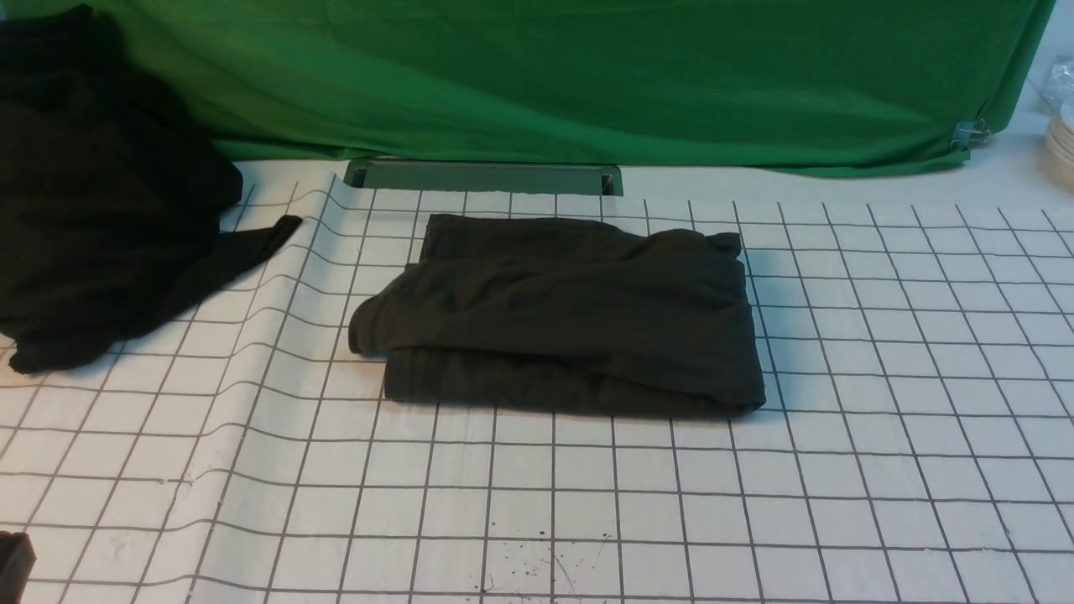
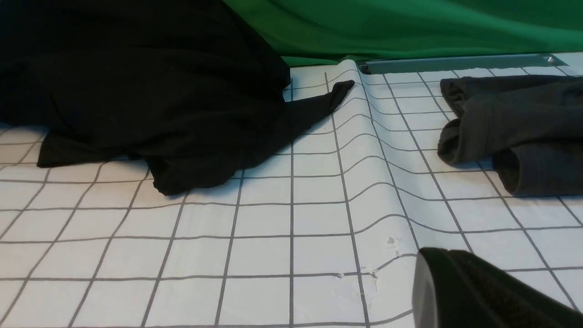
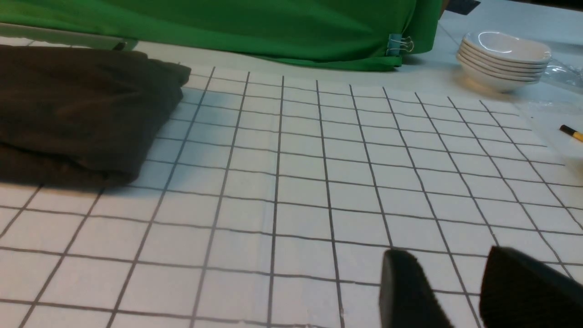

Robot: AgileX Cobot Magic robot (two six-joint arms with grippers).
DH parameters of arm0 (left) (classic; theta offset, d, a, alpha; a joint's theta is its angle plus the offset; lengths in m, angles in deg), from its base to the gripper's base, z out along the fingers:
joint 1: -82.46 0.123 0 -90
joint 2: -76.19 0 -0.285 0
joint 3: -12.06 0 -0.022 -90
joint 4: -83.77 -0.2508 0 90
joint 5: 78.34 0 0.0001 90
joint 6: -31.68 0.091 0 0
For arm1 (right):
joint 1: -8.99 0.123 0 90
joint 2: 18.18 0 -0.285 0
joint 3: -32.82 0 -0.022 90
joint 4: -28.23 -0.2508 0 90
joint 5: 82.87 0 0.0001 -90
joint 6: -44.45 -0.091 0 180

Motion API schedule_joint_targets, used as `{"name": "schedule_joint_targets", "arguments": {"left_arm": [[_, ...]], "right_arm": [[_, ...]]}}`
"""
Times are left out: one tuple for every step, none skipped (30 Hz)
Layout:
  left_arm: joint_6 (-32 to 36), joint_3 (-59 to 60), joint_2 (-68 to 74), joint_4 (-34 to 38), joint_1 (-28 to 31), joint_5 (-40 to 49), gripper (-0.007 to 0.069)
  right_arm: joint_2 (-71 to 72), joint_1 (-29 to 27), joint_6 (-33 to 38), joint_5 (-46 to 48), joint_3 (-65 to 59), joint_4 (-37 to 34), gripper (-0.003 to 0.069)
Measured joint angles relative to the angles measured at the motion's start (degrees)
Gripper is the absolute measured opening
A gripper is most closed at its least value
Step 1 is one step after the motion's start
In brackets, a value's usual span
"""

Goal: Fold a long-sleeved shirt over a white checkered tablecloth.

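Shirt [image 1: 570, 315] lies folded into a compact rectangle near the middle of the checkered tablecloth [image 1: 755, 503], layers stacked, no logo showing. One rolled edge bulges out on the robot's left side; the near edge shows a second layer sticking out under the top one. Judged: folding is essentially finished and the arms are parked.

If any step is left, it is tidying. To do it well: press or tuck the bulging left roll so it lines up with the lower layer, working from the side and not lifting the whole stack, since the folds look loose and would slide apart. Also avoid dragging the tablecloth, which already has a raised ridge [image 2: 364, 150] between the shirt and the black heap of cloth [image 1: 101, 184].

Left gripper [image 2: 473, 291]: only one dark fingertip shows; jaws closed, holding nothing. Shirt lies well apart from it, across the ridge.

Right gripper [image 3: 460, 291]: jaws partly open, bare cloth visible between them, nothing held. Shirt is well apart, off to the robot's left of these jaws.

Neither gripper touches the shirt.
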State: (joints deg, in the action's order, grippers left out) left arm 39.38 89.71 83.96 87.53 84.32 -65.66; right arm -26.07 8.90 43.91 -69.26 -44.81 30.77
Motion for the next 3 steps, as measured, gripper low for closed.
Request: {"name": "schedule_joint_targets", "arguments": {"left_arm": [[0.0, 0.0, 0.0, 0.0, 0.0, 0.0, 0.0003], [0.0, 0.0, 0.0, 0.0, 0.0, 0.0, 0.0003], [0.0, 0.0, 0.0, 0.0, 0.0, 0.0, 0.0003]], "right_arm": [[0.0, 0.0, 0.0, 0.0, 0.0, 0.0, 0.0243], [0.0, 0.0, 0.0, 0.0, 0.0, 0.0, 0.0243], [0.0, 0.0, 0.0, 0.0, 0.0, 0.0, 0.0243]]}}
